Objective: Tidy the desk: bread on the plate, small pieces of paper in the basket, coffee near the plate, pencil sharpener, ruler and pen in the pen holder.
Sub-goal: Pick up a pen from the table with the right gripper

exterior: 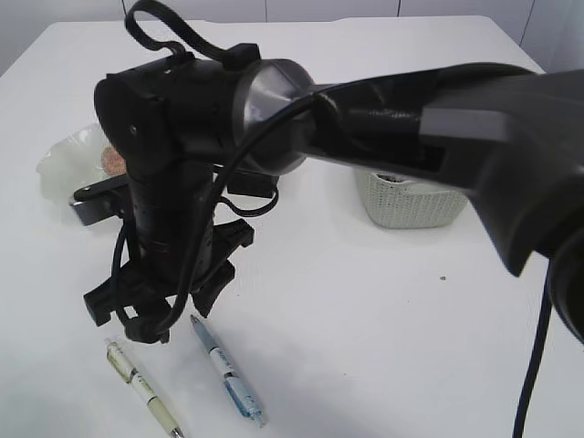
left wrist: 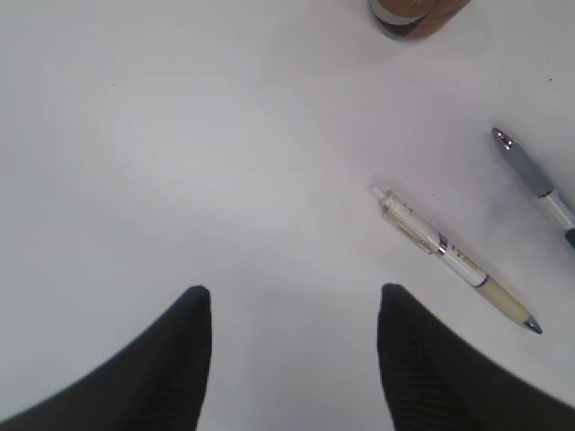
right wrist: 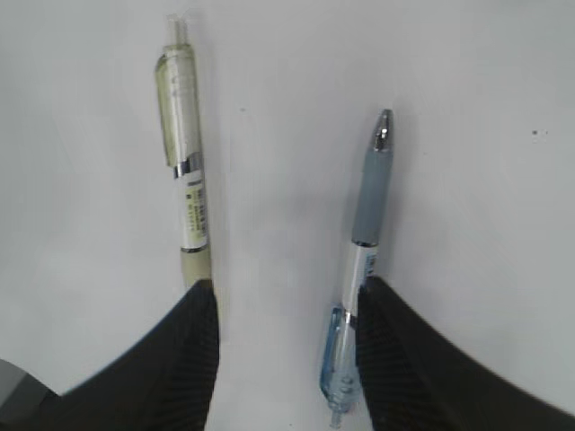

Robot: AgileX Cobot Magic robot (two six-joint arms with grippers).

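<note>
Two pens lie side by side near the front edge: a yellowish pen (exterior: 141, 383) (right wrist: 184, 162) (left wrist: 449, 256) and a blue pen with a grey grip (exterior: 228, 374) (right wrist: 364, 233) (left wrist: 539, 180). My right gripper (exterior: 164, 319) (right wrist: 287, 287) reaches across from the right and hangs open above them, one finger over each pen's near end. My left gripper (left wrist: 294, 292) is open over bare table, left of the pens, and outside the exterior view. Bread (exterior: 111, 160) sits on the white plate (exterior: 64, 160). The coffee stands upright. Ruler, pencil sharpener and paper are out of view.
A white woven basket (exterior: 411, 205) stands at mid-right behind the right arm. That arm's big black links (exterior: 411, 119) cross the middle of the exterior view and hide much of the white table (exterior: 365, 319).
</note>
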